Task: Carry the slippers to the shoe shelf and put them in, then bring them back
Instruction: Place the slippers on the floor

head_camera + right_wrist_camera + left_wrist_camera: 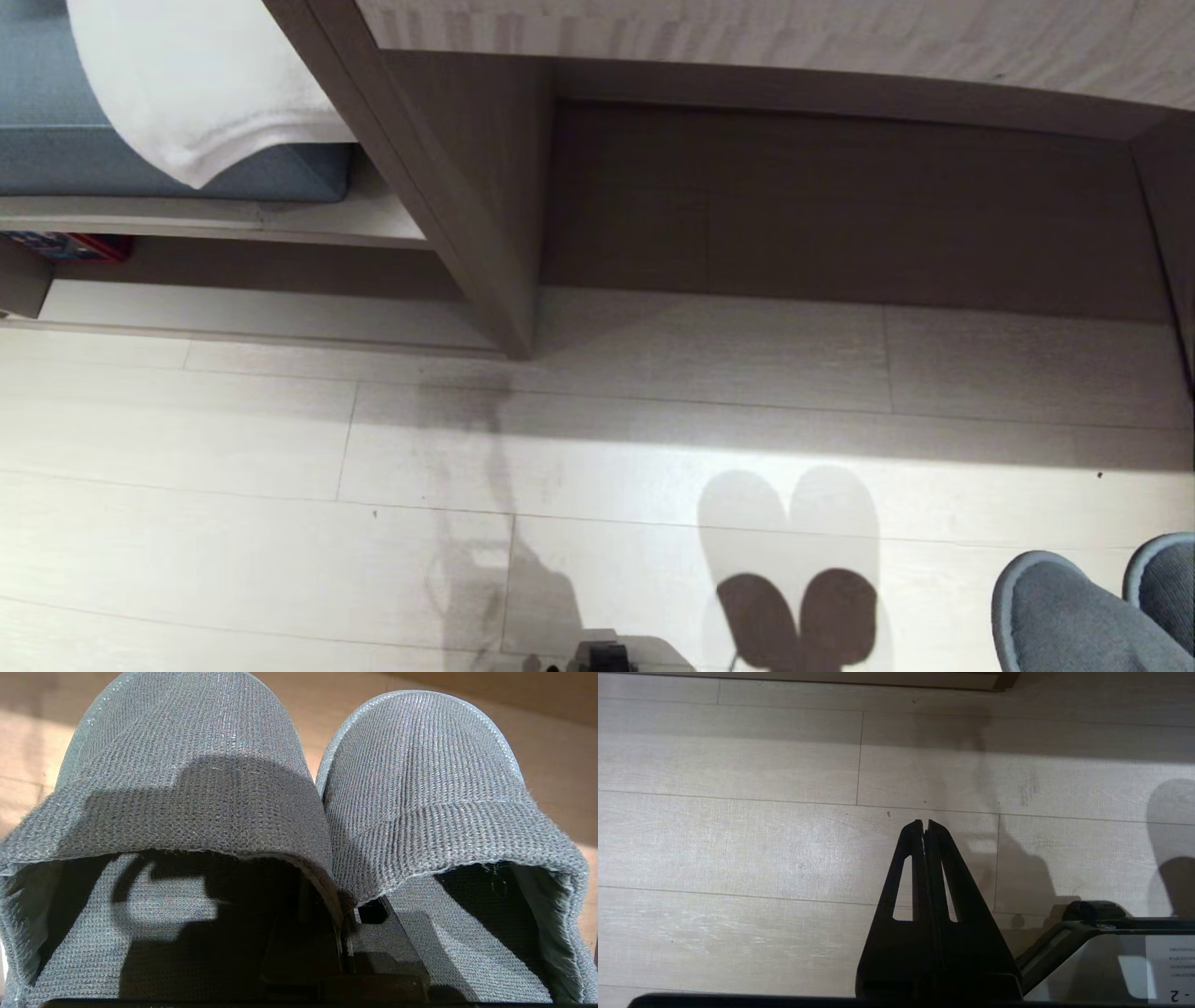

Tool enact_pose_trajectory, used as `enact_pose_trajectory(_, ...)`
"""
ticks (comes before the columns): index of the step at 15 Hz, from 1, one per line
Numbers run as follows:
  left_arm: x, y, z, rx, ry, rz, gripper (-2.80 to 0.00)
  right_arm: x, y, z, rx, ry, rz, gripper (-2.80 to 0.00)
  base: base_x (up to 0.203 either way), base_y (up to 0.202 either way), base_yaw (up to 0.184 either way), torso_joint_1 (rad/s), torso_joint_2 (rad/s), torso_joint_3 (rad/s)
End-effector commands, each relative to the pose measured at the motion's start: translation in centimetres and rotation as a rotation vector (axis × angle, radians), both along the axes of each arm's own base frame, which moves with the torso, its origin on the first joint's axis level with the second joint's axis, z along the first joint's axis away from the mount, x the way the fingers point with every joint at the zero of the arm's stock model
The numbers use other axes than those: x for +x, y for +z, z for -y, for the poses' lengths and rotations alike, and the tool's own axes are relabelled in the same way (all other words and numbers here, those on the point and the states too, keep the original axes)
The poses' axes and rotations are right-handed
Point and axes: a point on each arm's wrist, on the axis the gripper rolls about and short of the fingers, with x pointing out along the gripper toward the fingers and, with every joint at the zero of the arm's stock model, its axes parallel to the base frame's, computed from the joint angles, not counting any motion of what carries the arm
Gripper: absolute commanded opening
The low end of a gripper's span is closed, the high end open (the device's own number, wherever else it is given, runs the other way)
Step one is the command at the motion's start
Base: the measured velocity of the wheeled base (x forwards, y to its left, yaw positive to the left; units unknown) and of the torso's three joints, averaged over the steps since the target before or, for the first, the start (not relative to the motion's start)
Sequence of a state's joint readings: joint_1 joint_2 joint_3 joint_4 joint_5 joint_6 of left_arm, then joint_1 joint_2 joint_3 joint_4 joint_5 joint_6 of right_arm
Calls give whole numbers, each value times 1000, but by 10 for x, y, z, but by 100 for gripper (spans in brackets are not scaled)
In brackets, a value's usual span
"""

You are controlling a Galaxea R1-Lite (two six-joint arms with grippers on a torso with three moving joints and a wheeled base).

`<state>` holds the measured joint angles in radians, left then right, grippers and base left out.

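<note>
Grey slippers [299, 812] around right fingers [373, 942]

Your left gripper [925, 823] has two matte black fingers [906, 858], each a long tapering wedge with a narrow slot cut through it. Beside it sits a dark-framed glossy grey base panel [1092, 961] with a white printed label [1174, 966] and a black round knob [1080, 910].

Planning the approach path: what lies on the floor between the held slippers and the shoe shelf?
Nothing: the head view shows only bare pale floor between the slippers, pinched by the right gripper, and the shoe shelf.
</note>
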<state>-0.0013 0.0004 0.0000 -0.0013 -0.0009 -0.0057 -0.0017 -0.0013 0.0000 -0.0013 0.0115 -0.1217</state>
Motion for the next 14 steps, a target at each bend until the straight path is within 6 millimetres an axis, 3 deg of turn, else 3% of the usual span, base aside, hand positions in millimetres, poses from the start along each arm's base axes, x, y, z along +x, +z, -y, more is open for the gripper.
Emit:
enact_pose_trajectory(1, 0, 0, 0, 0, 0, 1, -280, 0, 0, 0, -1, 1, -1, -280, 0, 0, 0, 5, 2, -200)
enact_pose_trajectory(14, 0, 0, 0, 0, 1, 1, -280, 0, 0, 0, -1, 1, -1, -280, 0, 0, 0, 2, 4, -197)
